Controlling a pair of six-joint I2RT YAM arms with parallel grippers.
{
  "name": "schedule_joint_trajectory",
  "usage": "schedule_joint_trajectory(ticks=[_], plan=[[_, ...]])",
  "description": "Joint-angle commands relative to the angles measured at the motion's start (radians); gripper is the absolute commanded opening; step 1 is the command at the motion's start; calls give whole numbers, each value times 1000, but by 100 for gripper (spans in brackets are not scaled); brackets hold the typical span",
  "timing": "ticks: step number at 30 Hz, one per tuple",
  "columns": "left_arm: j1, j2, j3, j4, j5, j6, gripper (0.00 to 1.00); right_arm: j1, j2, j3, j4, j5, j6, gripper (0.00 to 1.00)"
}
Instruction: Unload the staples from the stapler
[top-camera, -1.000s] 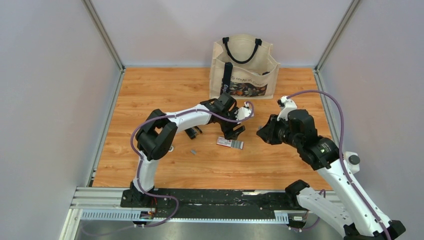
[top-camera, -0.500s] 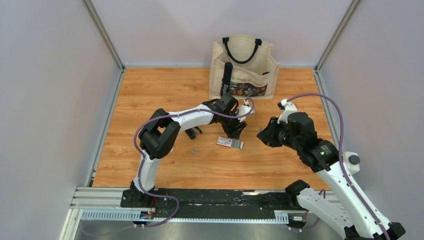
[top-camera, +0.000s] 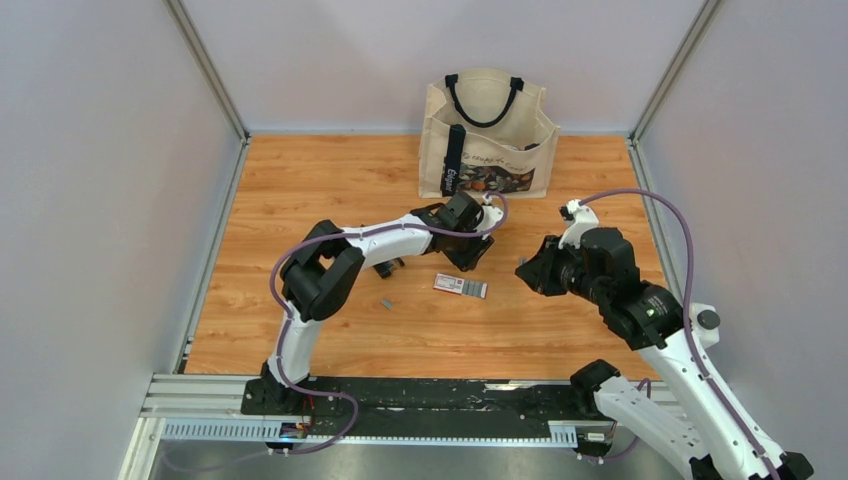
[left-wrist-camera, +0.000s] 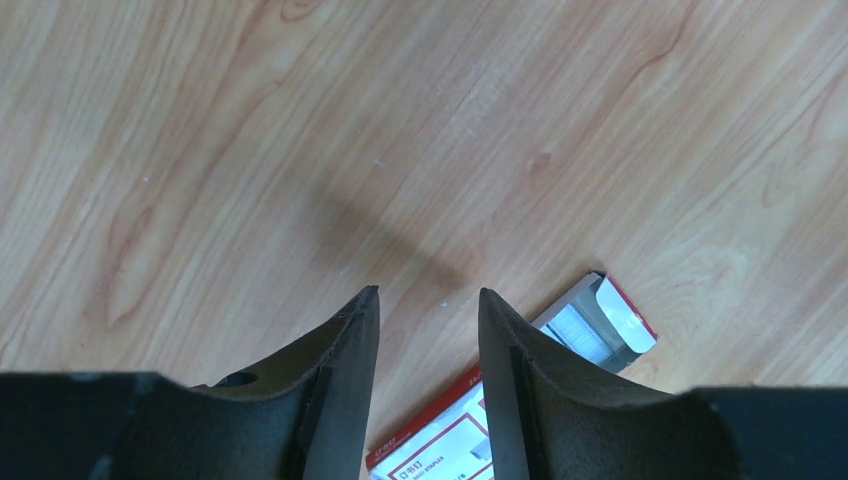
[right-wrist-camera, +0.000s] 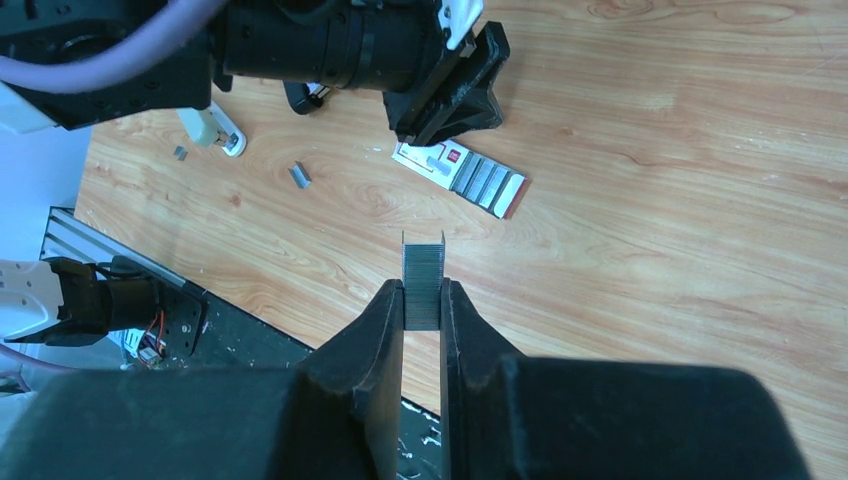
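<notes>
My right gripper (right-wrist-camera: 423, 287) is shut on a short silvery-grey strip of staples (right-wrist-camera: 423, 268) and holds it above the wooden table; in the top view it (top-camera: 523, 267) hangs right of centre. My left gripper (left-wrist-camera: 425, 295) is open and empty, just above the red-and-white staple box (left-wrist-camera: 590, 330), whose end flap is open. In the top view the left gripper (top-camera: 466, 260) is just beyond the box (top-camera: 460, 287). A black stapler (top-camera: 387, 267) lies partly under the left arm. A white stapler (right-wrist-camera: 215, 128) shows in the right wrist view.
A beige tote bag (top-camera: 487, 135) stands at the back centre. A small loose staple piece (top-camera: 386, 302) lies left of the box, also in the right wrist view (right-wrist-camera: 300, 175), with another (right-wrist-camera: 181, 152) near the white stapler. Grey walls enclose the table.
My right gripper has drifted slightly toward the near right with the staples still in it. My left gripper has shifted a little toward the back, partly closing by the box.
</notes>
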Motion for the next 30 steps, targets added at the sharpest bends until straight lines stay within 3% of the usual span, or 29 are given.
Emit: schedule_joint_trajectory(ticks=[1, 8, 30], plan=[[-37, 14, -20, 21, -92, -31, 50, -4, -15, 16, 10, -5, 0, 7], [-49, 5, -35, 20, -151, -40, 51, -6, -24, 25, 9, -12, 0, 8], [-112, -85, -248, 69, -100, -31, 52, -3, -44, 45, -13, -18, 5, 9]])
